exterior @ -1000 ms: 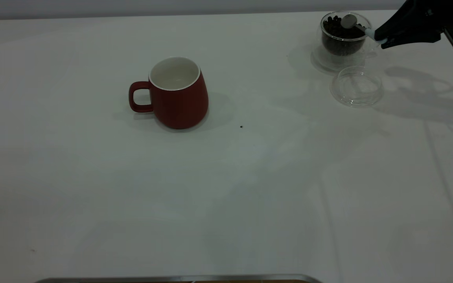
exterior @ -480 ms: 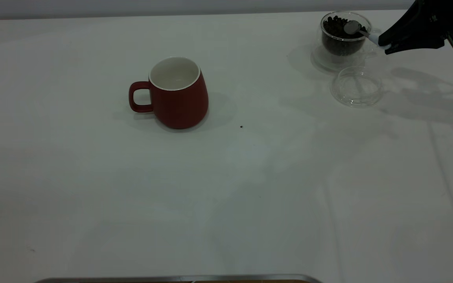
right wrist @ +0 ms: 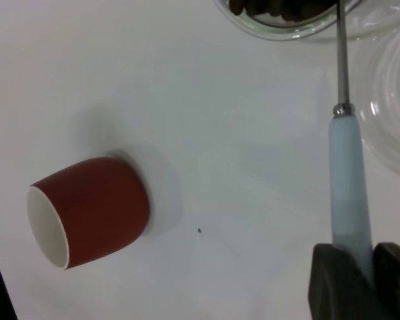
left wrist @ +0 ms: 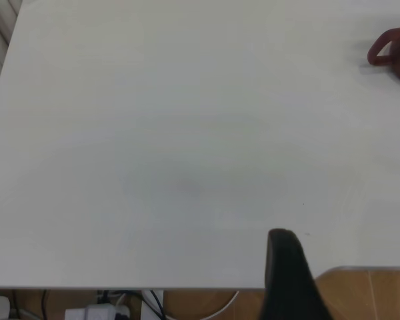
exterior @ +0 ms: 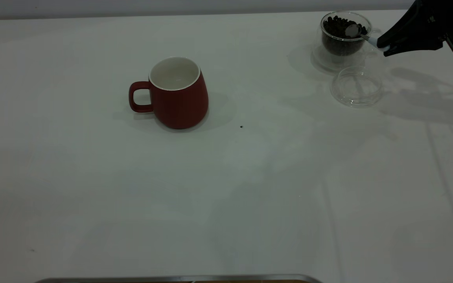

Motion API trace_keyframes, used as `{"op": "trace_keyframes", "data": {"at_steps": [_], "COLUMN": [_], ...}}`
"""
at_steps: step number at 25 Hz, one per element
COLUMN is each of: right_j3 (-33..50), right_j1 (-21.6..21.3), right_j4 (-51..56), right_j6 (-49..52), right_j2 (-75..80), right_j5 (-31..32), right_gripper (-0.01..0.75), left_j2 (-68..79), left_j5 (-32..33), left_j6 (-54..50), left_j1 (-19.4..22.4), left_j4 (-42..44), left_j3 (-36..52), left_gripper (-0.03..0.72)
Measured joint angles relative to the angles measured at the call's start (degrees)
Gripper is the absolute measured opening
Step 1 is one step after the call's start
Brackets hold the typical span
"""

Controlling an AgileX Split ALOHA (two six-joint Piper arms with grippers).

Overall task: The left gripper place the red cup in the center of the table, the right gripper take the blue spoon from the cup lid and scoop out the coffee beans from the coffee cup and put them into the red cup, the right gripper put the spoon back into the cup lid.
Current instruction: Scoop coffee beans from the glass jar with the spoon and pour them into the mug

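The blue spoon (exterior: 369, 38) is clamped by its pale handle in our right gripper (exterior: 385, 45), its metal bowl over the coffee beans (exterior: 338, 27) in the coffee cup (exterior: 342, 37). Beside it lies the cup lid (exterior: 357, 85); the red cup (exterior: 177, 93) stands mid-table (exterior: 226, 188). Our left gripper is open and empty.

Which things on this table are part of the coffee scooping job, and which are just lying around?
Part of the job: red cup, blue spoon held by the right gripper, coffee cup with coffee beans, cup lid.

Lying about: a tiny dark speck on the table.
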Motion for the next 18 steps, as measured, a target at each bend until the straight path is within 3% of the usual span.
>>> {"op": "trace_keyframes", "data": {"at_steps": [18], "right_j3": [0.0], "right_j1": [0.2], "right_j4": [5.5], "right_j6": [0.2], "right_j2": [2.1], "right_j5": [3.2], "right_gripper": [0.103], "left_j2": [0.0], "left_j5": [0.0], "left_j6": [0.0], "left_j1": [0.0], "left_j4": [0.0], "left_j3": [0.0], "left_gripper": [0.515]}}
